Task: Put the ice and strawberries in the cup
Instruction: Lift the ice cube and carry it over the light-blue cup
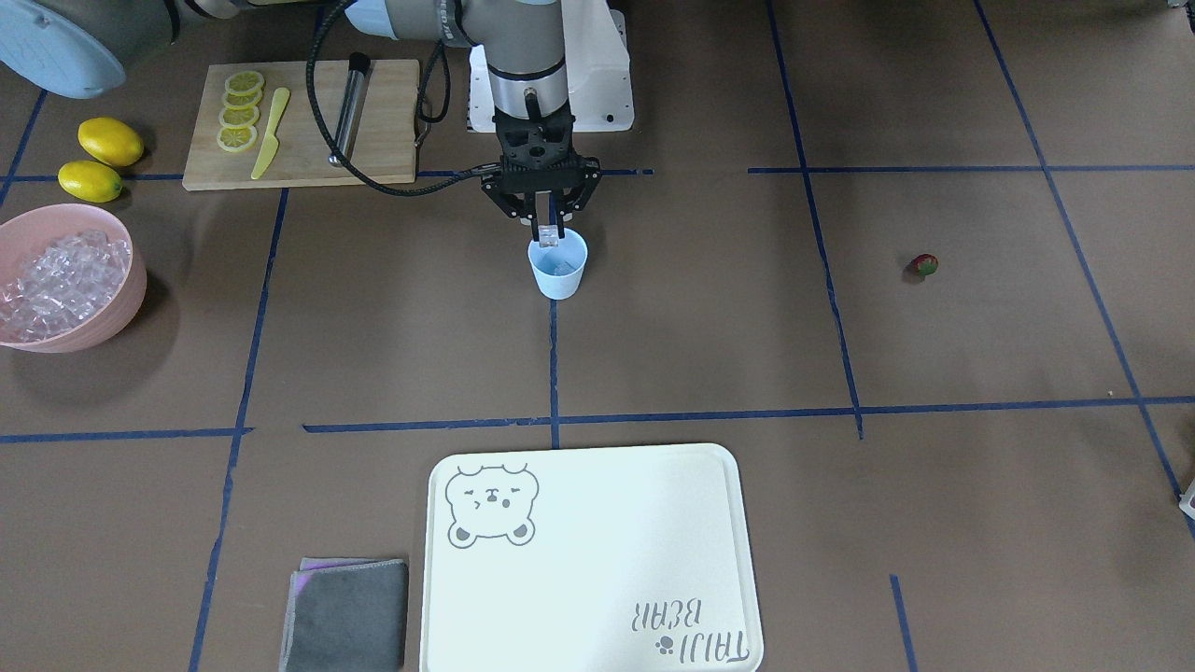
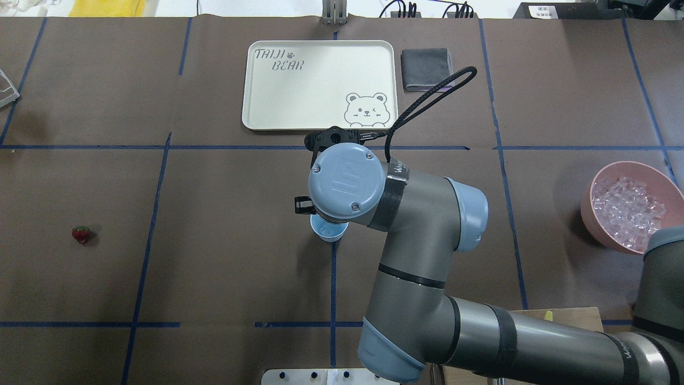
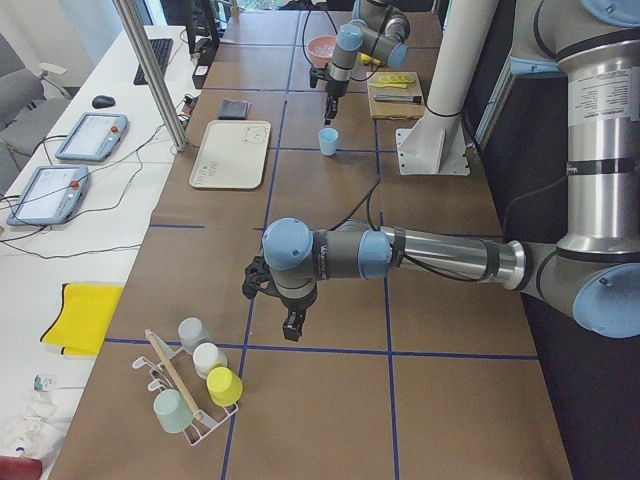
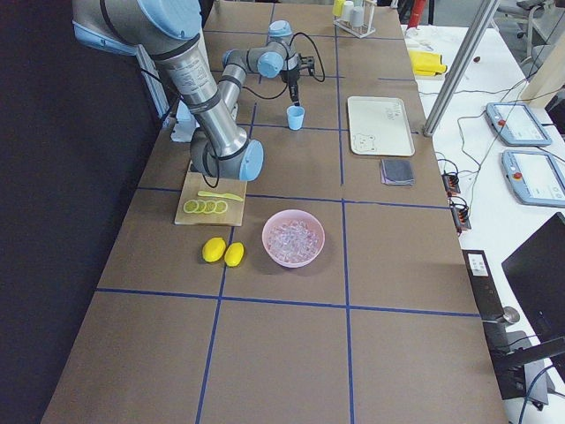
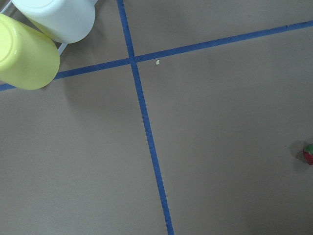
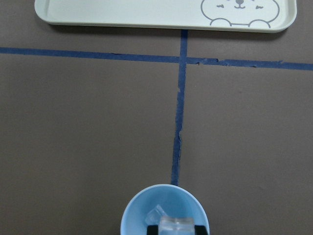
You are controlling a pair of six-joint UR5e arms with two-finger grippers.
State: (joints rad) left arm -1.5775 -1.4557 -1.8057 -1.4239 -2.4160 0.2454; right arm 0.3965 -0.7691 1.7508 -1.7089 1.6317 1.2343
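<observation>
- The right gripper (image 1: 551, 227) hangs straight down over the cup (image 1: 558, 266), just above the middle of the front view, so what it lets go should drop right in
- Its jaws are squeezed close on one ice cube (image 6: 176, 226), held just over the cup's rim at the bottom of the right wrist view
- One more ice piece (image 6: 154, 214) lies down inside the cup
- The rest of the ice (image 1: 58, 273) is piled in the pink bowl (image 1: 112, 322) at the left edge of the front view, well apart from the cup, so I think each cube needs its own trip
- The strawberry (image 1: 924, 266) lies alone on the table at the right of the front view, far from the cup and not yet picked up
- The left gripper (image 3: 293, 325) shows only in the side view, low and near the middle, and I cannot tell if it is open or closed
- Its camera sees the strawberry at the right edge, so I think this arm is placed there to fetch it
</observation>
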